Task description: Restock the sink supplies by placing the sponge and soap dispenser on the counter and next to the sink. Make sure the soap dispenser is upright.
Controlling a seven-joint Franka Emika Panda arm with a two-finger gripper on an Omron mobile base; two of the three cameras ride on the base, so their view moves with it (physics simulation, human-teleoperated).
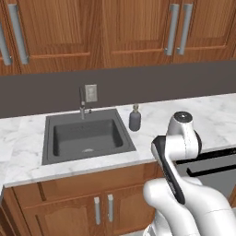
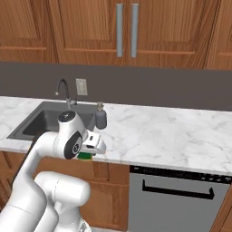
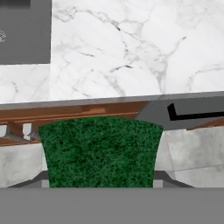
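In the hand view, the sponge (image 3: 99, 151) shows its green top, held between my gripper (image 3: 100, 180) jaws, which are shut on it. It hangs just in front of the counter (image 3: 131, 52) edge. From the right base view, the gripper (image 2: 87, 154) holds the sponge (image 2: 84, 156) at the counter (image 2: 172, 131) front edge, right of the sink (image 2: 41, 118). The dark grey soap dispenser (image 1: 134, 119) (image 2: 100, 117) stands upright on the counter (image 1: 207, 115), just right of the sink (image 1: 85, 136) near its rear corner.
A slim faucet (image 1: 82, 103) (image 2: 63, 90) rises behind the basin, with a wall outlet (image 1: 91, 92) beside it. A dishwasher front (image 2: 176, 190) with a black handle sits under the counter to the right. Wooden cabinets (image 2: 127, 31) hang above.
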